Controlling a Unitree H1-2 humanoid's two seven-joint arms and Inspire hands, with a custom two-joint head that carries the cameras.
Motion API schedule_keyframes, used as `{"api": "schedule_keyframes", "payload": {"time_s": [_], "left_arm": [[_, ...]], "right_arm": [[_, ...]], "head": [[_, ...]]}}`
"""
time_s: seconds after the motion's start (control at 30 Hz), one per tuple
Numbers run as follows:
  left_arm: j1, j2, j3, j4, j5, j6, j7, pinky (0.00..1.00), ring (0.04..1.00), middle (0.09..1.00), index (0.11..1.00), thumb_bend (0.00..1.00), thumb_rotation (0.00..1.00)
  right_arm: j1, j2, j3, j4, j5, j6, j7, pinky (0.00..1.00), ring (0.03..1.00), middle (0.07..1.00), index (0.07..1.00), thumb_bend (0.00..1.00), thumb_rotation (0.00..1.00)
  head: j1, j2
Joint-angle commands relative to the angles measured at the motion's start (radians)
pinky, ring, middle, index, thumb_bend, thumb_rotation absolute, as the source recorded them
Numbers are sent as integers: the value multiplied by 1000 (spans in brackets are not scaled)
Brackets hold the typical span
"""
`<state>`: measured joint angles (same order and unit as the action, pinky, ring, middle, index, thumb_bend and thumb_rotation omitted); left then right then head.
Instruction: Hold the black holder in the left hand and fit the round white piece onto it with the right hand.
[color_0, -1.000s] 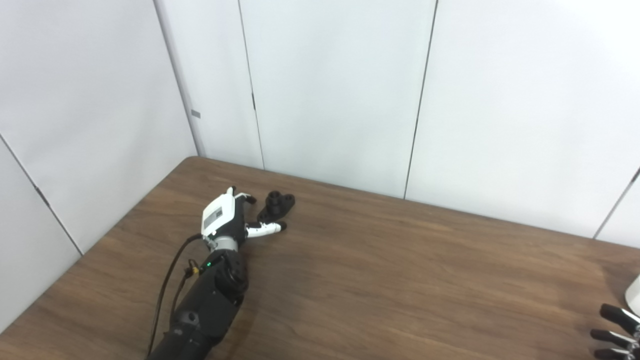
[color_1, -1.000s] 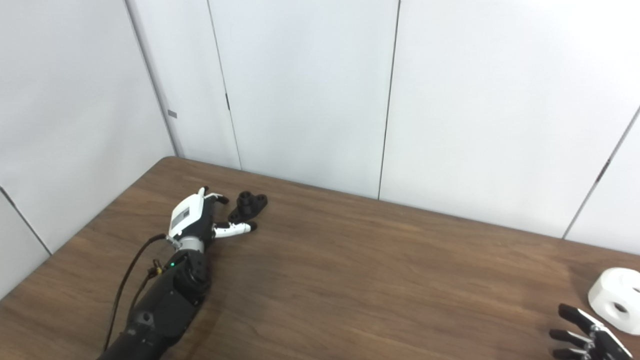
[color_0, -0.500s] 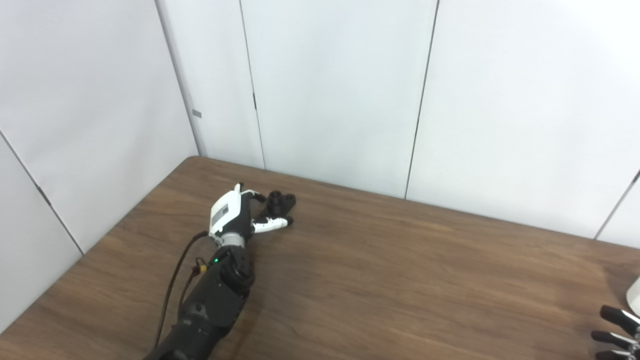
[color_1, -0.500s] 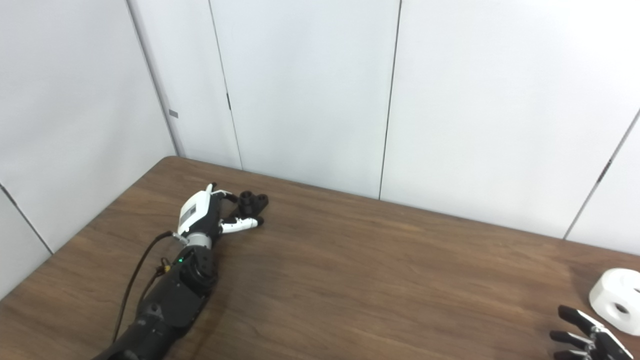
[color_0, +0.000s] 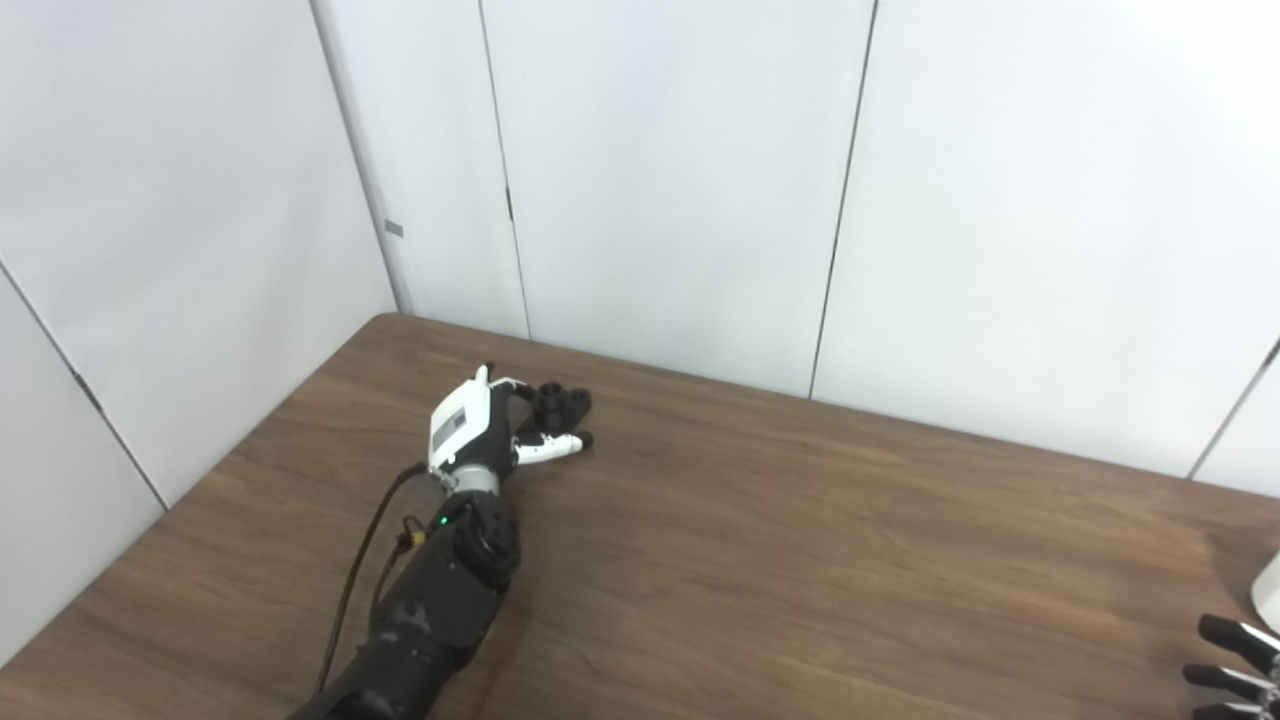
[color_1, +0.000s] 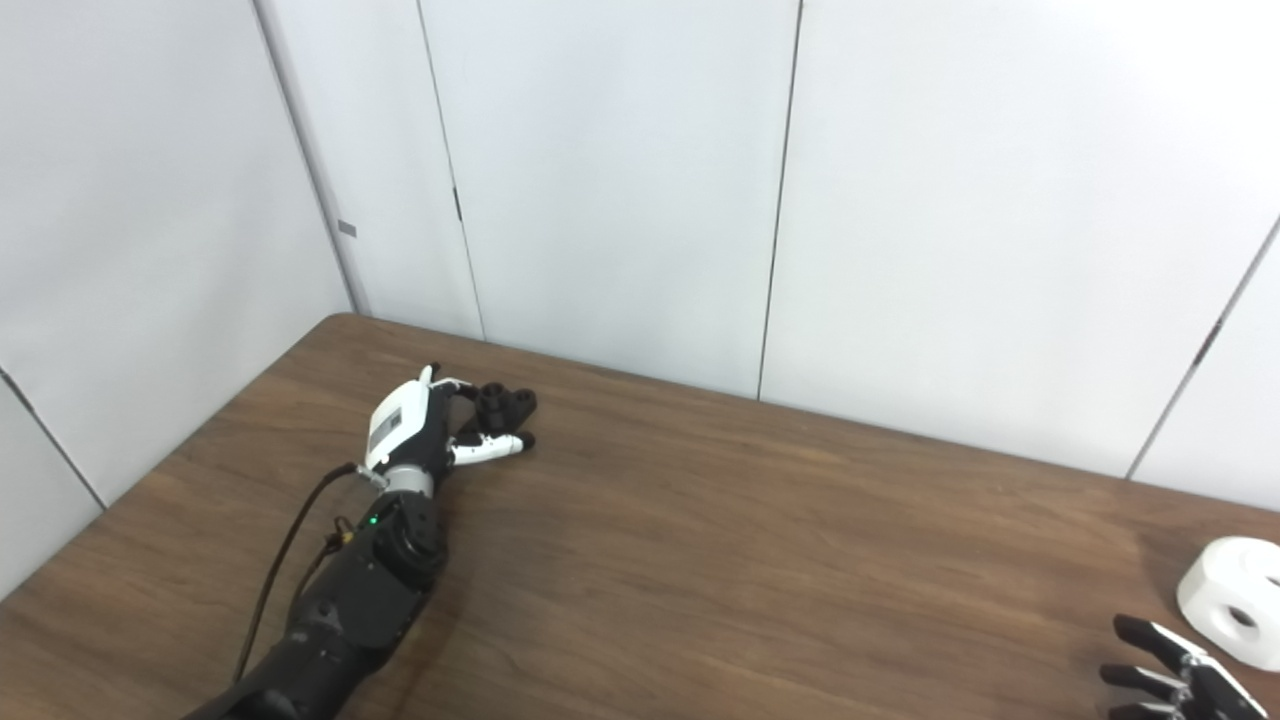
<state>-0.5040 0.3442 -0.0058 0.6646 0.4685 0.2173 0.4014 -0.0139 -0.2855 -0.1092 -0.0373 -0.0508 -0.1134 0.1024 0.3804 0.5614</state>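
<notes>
At the near right corner of the worktop (color_1: 760, 560) the right hand (color_1: 1175, 675) waits with fingers spread, holding nothing; the round white piece (color_1: 1228, 600) lies just beyond its fingertips. Far across at the left, the left hand (color_1: 425, 430) brackets the black holder (color_1: 503, 403), which lies just ahead of its fingers (color_1: 490, 447), long axis running rightward. The fingers look apart and not yet clamped.

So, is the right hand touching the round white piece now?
Apart. In the right eye view a strip of bare table shows between the fingertips of the right hand and the round white piece, which sits beyond them.
</notes>
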Motion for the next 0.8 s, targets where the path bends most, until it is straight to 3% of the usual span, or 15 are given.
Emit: {"api": "schedule_keyframes", "payload": {"time_s": [0.0, 0.07, 0.13, 0.5, 0.7, 0.77], "left_arm": [[-20, -7, -13, 26, 9, -25, 44, 1000, 1000, 966, 540, 690, 94], [-19, -3, -35, 46, 35, -46, 84, 1000, 1000, 917, 495, 558, 60], [-17, 0, -51, 53, 42, -58, 104, 1000, 1000, 903, 485, 531, 55], [-11, 12, -82, 66, 54, -72, 143, 1000, 1000, 883, 483, 524, 56], [16, 25, -100, 45, 57, -96, 124, 1000, 1000, 874, 482, 525, 57], [35, 24, -111, 17, 45, -118, 87, 1000, 1000, 874, 482, 525, 57]], "right_arm": [[-19, -15, -14, -42, 8, -12, -9, 522, 676, 810, 758, 700, 96], [-18, -14, -16, -45, 12, -10, -8, 525, 680, 812, 758, 688, 64], [-18, -15, -16, -46, 13, -9, -6, 527, 681, 812, 759, 681, 63], [-22, -11, -18, -43, 11, -16, -12, 531, 673, 815, 760, 678, 154], [-15, -1, -15, -65, 8, 5, -13, 539, 686, 809, 760, 682, 174], [-15, -1, -12, -69, 7, 0, -12, 535, 683, 812, 761, 681, 170]], "head": [[1, 2], [1, 2], [2, 2], [1, 2], [-24, -2], [-26, -4]]}}
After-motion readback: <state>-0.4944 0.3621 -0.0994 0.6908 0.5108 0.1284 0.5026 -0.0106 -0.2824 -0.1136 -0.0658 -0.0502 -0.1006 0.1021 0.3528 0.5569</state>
